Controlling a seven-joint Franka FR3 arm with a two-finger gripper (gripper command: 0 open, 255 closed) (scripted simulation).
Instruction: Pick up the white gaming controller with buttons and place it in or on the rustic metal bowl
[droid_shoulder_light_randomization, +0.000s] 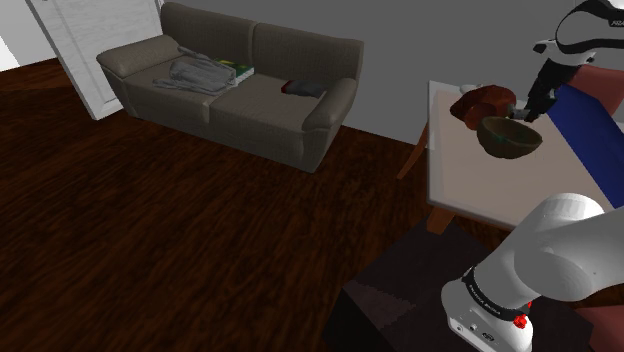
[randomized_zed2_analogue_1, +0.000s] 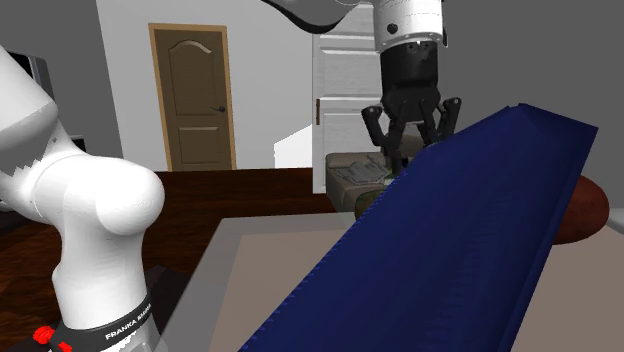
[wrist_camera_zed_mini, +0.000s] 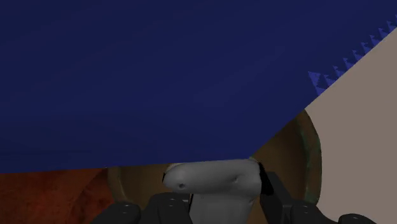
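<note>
Sofa (droid_shoulder_light_randomization: 250, 85): at 10 o'clock from the worktop (droid_shoulder_light_randomization: 470, 185), shoulder view.
Blue panel (randomized_zed2_analogue_1: 450, 250): lies along the worktop.
Bowl (droid_shoulder_light_randomization: 509, 137): on the worktop, at 4 o'clock from a reddish-brown lump (droid_shoulder_light_randomization: 480, 103).
Gripper (randomized_zed2_analogue_1: 410, 140): above the bowl, fingers clasping the controller (wrist_camera_zed_mini: 215, 180).
Controller: pale grey, held over the bowl.

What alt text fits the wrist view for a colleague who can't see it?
A pale grey-white controller sits clasped between the black fingers, over a brown bowl whose rim curves beneath it. A large dark blue slab covers most of the picture, with pale table beside the bowl.
</note>
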